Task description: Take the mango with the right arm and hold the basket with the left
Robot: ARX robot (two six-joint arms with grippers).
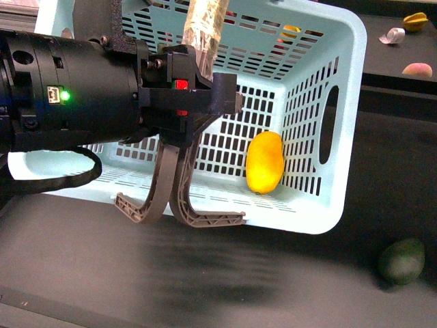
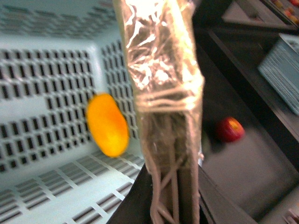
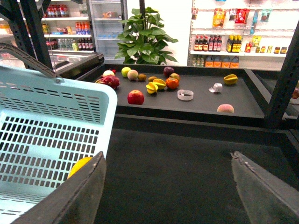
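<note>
The pale turquoise basket [image 1: 345, 123] is tipped toward me, and the yellow-orange mango [image 1: 265, 162] rests inside against its slotted wall. My left gripper [image 1: 181, 209] hangs from the bulky black arm over the basket's near rim, shut on the tape-wrapped basket handle [image 1: 205, 27]. In the left wrist view the basket handle [image 2: 161, 70] runs straight out from the left gripper [image 2: 164, 191], with the mango [image 2: 108, 124] beside it. My right gripper [image 3: 167, 155] is open over the dark counter next to the basket [image 3: 56, 112]. A sliver of mango [image 3: 78, 166] shows past one finger [image 3: 86, 191].
A dark green oval fruit [image 1: 403, 261] lies on the dark counter right of the basket. A raised back ledge holds a red apple [image 3: 135, 96], a peach [image 3: 225, 108] and several other fruits. A dark post [image 3: 284, 79] stands at the right.
</note>
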